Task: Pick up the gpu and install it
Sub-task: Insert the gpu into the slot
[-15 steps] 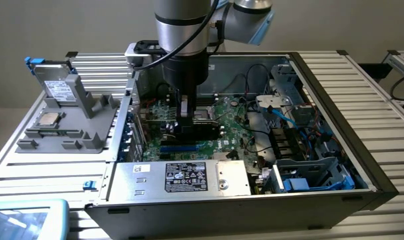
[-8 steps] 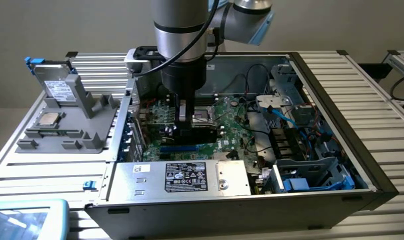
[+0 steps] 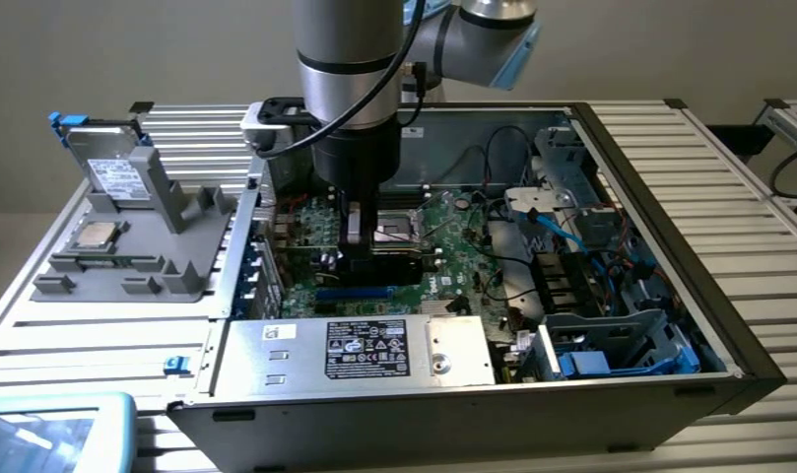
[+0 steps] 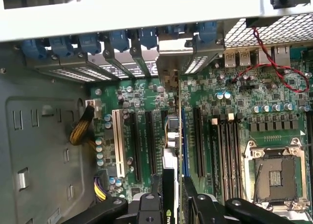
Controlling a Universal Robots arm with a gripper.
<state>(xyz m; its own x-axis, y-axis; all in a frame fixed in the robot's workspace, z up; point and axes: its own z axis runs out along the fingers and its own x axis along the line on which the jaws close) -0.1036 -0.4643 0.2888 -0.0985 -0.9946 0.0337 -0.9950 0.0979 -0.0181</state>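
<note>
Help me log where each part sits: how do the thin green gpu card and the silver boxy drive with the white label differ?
The thin green gpu stands on edge over the green motherboard inside the open computer case, clamped in the pincer; the silver boxy drive leans in the grey holder outside it, untouched. The gpu is a slim card; the drive is a thick box. Both are rectangular.
</note>
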